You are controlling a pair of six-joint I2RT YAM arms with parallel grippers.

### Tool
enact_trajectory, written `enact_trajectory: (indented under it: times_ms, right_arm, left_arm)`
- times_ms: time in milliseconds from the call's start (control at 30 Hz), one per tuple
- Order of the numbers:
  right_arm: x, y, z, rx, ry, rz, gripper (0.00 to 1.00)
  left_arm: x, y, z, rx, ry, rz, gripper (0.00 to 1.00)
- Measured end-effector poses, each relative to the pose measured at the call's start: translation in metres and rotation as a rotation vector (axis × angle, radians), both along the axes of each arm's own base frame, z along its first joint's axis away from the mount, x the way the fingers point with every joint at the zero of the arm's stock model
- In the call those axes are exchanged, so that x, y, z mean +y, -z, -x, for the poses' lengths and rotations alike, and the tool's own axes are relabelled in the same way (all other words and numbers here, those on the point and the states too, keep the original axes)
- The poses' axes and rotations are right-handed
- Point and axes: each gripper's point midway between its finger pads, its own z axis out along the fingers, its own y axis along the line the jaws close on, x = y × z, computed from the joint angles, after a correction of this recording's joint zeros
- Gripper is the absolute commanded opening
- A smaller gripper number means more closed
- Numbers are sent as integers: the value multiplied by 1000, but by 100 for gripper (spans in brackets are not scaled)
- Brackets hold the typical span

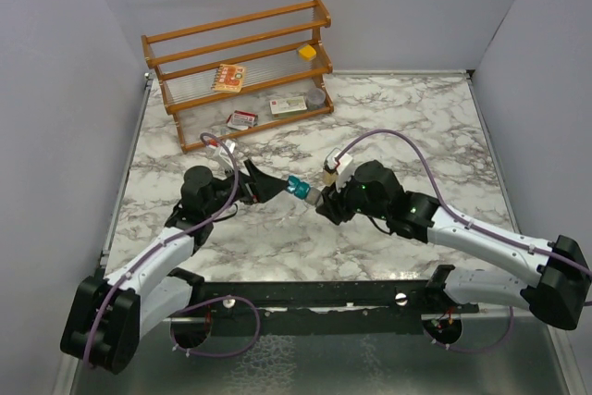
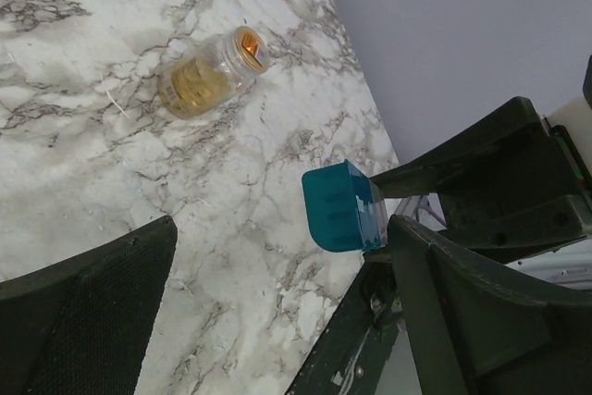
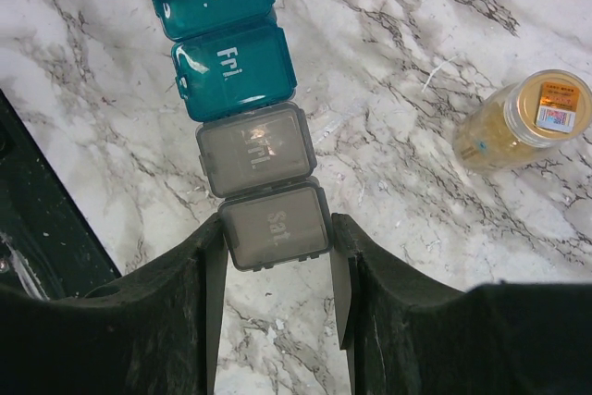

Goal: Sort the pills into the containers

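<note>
Gripping the grey end of the pill box (image 3: 245,117), the right gripper (image 3: 276,228) has its two fingers pressed against either side of the last compartment, the one marked "Sat.", so it is closed on the box. The box is a short strip of four joined squares: two grey ones at the right gripper's end, then two teal ones marked "Fri." and "Thur.", and all four lids look shut. It is held near the middle of the marble table (image 1: 416,127), between the two arms. The left gripper (image 1: 276,187) faces it from the other side with its jaws spread wide; the teal end sits in that gap, close to one finger, though whether it touches cannot be told. A small clear bottle (image 3: 518,122) with yellowish contents and a gold cap stands upright on the table, apart from the box. At the far edge stands a wooden rack (image 1: 240,62) with a few flat printed packets (image 1: 228,77) on and beside it
</note>
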Motion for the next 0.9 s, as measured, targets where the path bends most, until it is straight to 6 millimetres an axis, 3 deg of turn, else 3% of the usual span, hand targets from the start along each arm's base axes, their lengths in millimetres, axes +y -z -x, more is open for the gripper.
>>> enact_trajectory:
  times_ms: [300, 433, 667, 767, 900]
  right_arm:
    - [3, -1, 4, 11, -24, -4, 1]
    - [3, 1, 6, 15, -30, 2, 1]
    - [3, 7, 7, 26, -33, 21, 1]
    - [3, 7, 7, 25, -31, 22, 1]
    - [3, 7, 6, 23, -28, 23, 1]
  left_arm:
    - [-20, 9, 0, 83, 66, 50, 96]
    - [-26, 5, 0, 93, 90, 79, 82]
    - [-31, -1, 2, 108, 125, 119, 80]
    - [-35, -3, 7, 115, 149, 130, 68]
    - [-40, -5, 12, 123, 170, 139, 62]
